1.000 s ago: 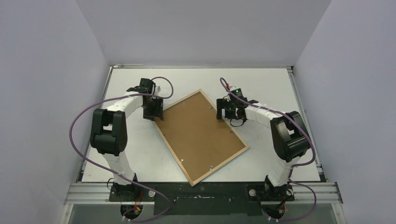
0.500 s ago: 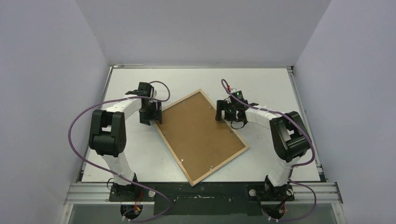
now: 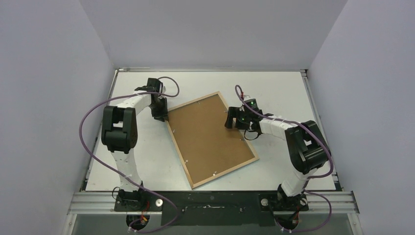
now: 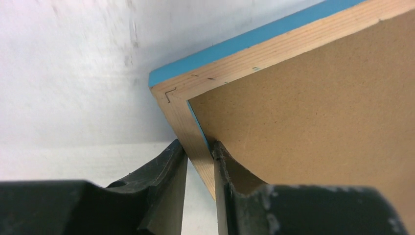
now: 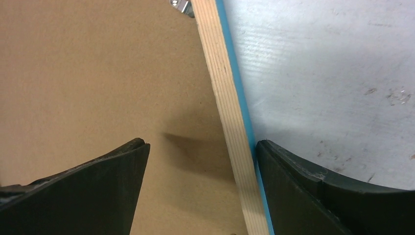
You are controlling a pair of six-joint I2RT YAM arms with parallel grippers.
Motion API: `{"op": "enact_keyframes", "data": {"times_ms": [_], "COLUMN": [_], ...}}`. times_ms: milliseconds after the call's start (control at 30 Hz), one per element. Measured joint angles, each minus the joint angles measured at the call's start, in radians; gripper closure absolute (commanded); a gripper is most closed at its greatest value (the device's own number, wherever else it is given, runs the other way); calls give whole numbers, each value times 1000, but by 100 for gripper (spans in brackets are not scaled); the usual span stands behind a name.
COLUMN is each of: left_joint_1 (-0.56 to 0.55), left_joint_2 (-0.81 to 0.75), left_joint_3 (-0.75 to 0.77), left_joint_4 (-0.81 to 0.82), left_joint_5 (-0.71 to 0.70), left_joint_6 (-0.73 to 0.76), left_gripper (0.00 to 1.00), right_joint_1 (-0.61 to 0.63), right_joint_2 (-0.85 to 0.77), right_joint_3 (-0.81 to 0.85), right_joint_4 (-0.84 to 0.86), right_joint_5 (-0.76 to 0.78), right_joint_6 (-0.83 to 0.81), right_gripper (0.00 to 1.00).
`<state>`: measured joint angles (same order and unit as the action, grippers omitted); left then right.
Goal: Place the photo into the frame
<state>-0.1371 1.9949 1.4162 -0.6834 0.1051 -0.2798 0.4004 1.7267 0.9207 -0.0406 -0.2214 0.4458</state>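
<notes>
Top external view: the frame (image 3: 225, 173) lies face down and askew on the table (image 3: 274, 88), between two grippers.
Left to right: the left gripper (image 3: 160, 115) pinches the wooden rail just beside a far corner, one finger outside and one on the brown backing board (image 3: 213, 137). The right gripper (image 3: 231, 119) stands wide apart astride the opposite rail, gripping nothing. The frame looks stiff, light and flat, likely to slide on the smooth table, so the narrow rails are the sensible hold. The photo is nowhere visible; whether it sits beneath the board cannot be told.
</notes>
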Motion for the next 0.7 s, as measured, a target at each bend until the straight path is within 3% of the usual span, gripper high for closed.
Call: {"op": "enact_keyframes", "data": {"times_ms": [167,333,433,700], "left_joint_1": [1,-6,-19,-87], "left_joint_2": [67,109,114,89], "left_joint_3": [109,212,301,544], "left_joint_4": [3,-14,-48,-62], "left_joint_5": [-38,-68,-90,-174], "left_joint_6": [27,106,163,332], "left_gripper": [98,100,100,100], "right_joint_1": [6,8,-4,-74], "right_joint_2": [-26,-75,-103,-141], "right_joint_3": [-19,18,98,292], "right_joint_4": [-20,-135,-180,-202], "right_joint_5": [-55,-80,-86,-90], "right_joint_6": [26,39,38,24], "right_gripper": [13,1,10,10]}}
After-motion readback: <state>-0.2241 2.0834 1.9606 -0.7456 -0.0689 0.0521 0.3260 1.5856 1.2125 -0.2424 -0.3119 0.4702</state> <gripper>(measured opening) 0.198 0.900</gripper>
